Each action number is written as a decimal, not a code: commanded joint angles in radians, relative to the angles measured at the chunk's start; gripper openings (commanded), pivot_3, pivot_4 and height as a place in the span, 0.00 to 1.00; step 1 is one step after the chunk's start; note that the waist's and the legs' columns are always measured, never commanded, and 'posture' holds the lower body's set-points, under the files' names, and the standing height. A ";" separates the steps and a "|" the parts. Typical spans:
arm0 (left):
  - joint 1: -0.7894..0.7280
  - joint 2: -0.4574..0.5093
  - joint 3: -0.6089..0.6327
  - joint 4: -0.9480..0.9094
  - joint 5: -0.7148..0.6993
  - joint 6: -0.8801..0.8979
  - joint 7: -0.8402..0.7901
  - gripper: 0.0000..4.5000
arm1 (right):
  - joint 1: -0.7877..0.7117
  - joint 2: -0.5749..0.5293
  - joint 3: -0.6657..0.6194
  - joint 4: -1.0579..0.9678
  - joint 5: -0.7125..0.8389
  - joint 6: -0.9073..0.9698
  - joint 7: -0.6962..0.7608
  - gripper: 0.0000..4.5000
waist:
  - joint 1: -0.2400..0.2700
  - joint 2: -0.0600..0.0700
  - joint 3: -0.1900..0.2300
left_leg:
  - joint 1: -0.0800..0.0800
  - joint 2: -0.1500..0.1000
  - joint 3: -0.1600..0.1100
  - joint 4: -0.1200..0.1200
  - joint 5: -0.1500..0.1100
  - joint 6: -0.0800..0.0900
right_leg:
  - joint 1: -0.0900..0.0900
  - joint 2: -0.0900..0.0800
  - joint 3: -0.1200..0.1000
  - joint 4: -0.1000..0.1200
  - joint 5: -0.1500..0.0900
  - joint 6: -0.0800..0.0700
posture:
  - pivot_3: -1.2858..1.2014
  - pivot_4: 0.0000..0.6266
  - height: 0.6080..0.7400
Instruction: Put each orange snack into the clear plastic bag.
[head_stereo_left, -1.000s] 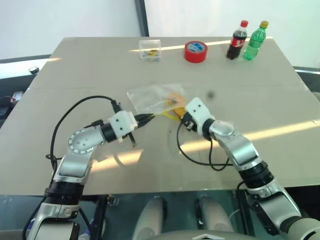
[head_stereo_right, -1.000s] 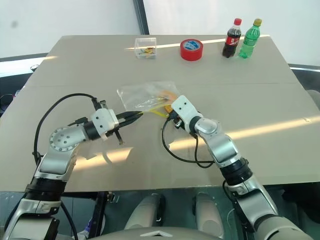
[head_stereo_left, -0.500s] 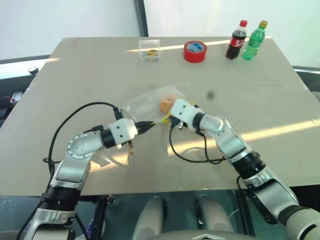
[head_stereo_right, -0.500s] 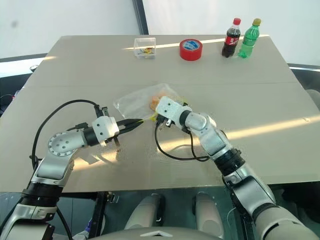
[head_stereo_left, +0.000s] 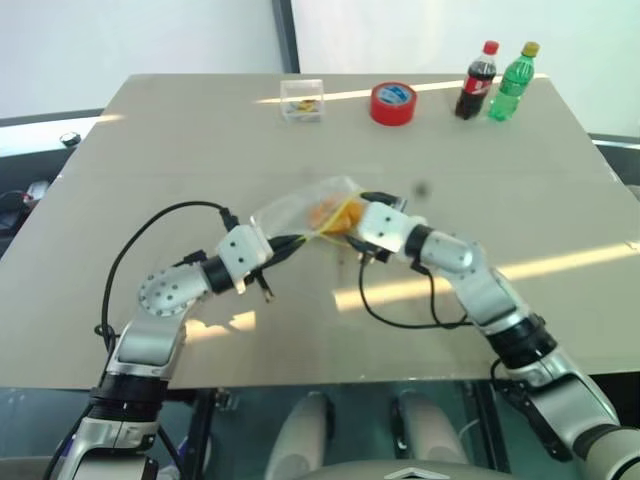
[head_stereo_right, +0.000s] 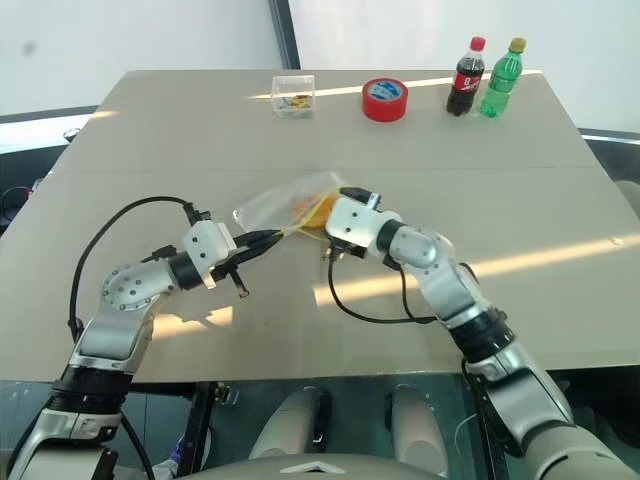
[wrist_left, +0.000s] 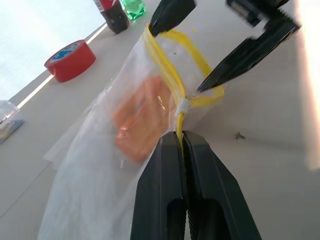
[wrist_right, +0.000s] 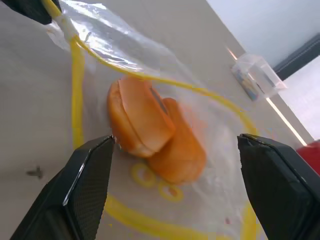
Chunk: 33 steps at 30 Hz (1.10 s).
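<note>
The clear plastic bag (head_stereo_left: 300, 205) hangs a little above the table's middle, with its yellow seal strip (wrist_left: 176, 95) spread into an open loop. My left gripper (wrist_left: 181, 136) is shut on that strip at the mouth's corner. Two orange snacks (wrist_right: 142, 122) (wrist_right: 181, 146) lie together inside the bag; one also shows through the plastic as an orange snack (wrist_left: 142, 117). Small yellow rings (wrist_right: 145, 175) lie beside them. My right gripper (wrist_right: 176, 141) stands wide open at the bag's mouth with nothing between its fingers (wrist_right: 90, 185).
Along the table's far edge stand a small clear box (head_stereo_left: 301, 98), a red tape roll (head_stereo_left: 392, 103), a cola bottle (head_stereo_left: 475, 78) and a green bottle (head_stereo_left: 510, 68). Black cables loop on the table under both forearms.
My right gripper has opened wide, rolled and risen a little at the bag's mouth; the orange piece it carried now lies inside the bag. The left gripper kept its hold.
</note>
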<state>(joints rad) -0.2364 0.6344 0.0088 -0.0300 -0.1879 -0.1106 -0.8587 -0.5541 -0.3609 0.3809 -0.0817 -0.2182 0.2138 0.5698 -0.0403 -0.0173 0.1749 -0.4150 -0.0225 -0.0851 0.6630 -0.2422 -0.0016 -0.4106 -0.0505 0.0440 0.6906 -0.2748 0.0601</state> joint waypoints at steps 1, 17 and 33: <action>-0.023 -0.005 0.031 -0.021 -0.033 0.015 0.011 0.00 | 0.041 -0.072 -0.031 -0.083 -0.055 -0.013 -0.002 0.89 | 0.000 0.000 0.000 | 0.000 0.000 0.000 0.000 0.000 0.000 | 0.000 0.000 0.000 0.000 0.000 0.000 | 0.52 0.24 1.00; -0.039 0.000 0.039 -0.027 -0.047 0.020 0.000 0.00 | -0.115 -0.041 0.036 0.355 -0.271 -0.300 -0.189 0.81 | -0.001 0.000 0.000 | 0.001 0.000 0.002 0.001 0.001 -0.001 | 0.000 0.000 0.002 0.001 0.000 0.000 | 0.52 0.24 1.00; -0.105 -0.025 0.075 -0.017 -0.050 0.006 0.066 0.00 | -0.135 -0.102 -0.127 0.300 -0.233 -0.278 -0.223 0.00 | 0.004 0.000 0.001 | 0.001 0.000 0.001 0.001 0.000 -0.001 | 0.000 0.000 0.001 0.001 0.000 0.000 | 0.52 0.24 1.00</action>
<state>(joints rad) -0.3063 0.6087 0.0314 -0.0294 -0.2257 -0.0779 -0.8221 -0.6620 -0.4332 0.3429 0.2797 -0.4655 -0.1007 0.3808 -0.0363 -0.0174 0.1754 -0.4151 -0.0223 -0.0842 0.6640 -0.2419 -0.0020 -0.4108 -0.0507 0.0449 0.6919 -0.2748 0.0600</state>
